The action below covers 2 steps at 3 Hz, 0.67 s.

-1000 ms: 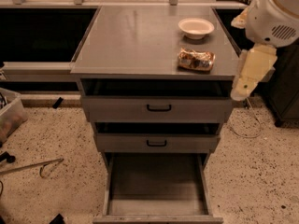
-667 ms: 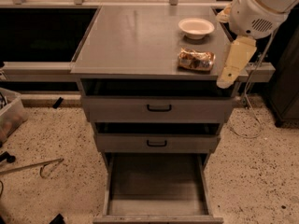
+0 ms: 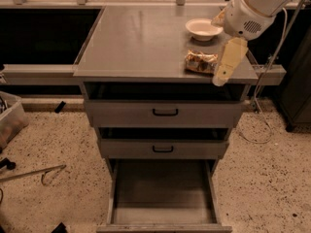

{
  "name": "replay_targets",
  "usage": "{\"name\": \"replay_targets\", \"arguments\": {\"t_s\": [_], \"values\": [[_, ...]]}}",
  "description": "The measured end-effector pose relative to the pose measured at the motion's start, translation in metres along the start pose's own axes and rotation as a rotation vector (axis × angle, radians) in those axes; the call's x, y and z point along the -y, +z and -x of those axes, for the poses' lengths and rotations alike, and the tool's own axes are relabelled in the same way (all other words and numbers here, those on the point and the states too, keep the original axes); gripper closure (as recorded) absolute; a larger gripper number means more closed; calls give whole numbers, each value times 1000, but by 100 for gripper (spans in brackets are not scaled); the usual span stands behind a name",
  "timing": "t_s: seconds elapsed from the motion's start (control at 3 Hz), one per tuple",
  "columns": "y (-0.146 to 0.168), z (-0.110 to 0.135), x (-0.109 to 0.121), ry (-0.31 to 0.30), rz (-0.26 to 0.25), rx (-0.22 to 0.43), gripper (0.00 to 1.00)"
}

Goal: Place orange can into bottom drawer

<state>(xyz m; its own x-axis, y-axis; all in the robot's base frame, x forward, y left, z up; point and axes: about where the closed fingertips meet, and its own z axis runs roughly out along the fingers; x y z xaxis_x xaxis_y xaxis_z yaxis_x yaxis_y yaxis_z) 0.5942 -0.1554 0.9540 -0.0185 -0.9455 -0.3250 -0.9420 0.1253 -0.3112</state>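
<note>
The orange can (image 3: 199, 61) is a crumpled, shiny orange-gold can lying on its side on the grey cabinet top (image 3: 141, 38), near the front right. My gripper (image 3: 221, 75) hangs from the white arm just to the right of the can, at the cabinet's front right edge, and overlaps the can's right end in this view. The bottom drawer (image 3: 163, 191) is pulled out wide below, and its flat grey tray floor is bare.
A round cream bowl (image 3: 203, 28) sits behind the can. Two shut drawer fronts with black handles (image 3: 165, 112) are above the open drawer. A cable (image 3: 262, 115) hangs at the right. A bin (image 3: 9, 120) and a metal hook (image 3: 34, 174) lie on the speckled floor at the left.
The arm and gripper have swung left, from beside the cabinet's right edge to right next to the can. The can, bowl and drawer have not moved.
</note>
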Motion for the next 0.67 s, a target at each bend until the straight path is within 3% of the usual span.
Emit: {"name": "replay_targets", "arguments": {"t_s": [0.67], "values": [[39,5,31,-30,-30,65,0]]}}
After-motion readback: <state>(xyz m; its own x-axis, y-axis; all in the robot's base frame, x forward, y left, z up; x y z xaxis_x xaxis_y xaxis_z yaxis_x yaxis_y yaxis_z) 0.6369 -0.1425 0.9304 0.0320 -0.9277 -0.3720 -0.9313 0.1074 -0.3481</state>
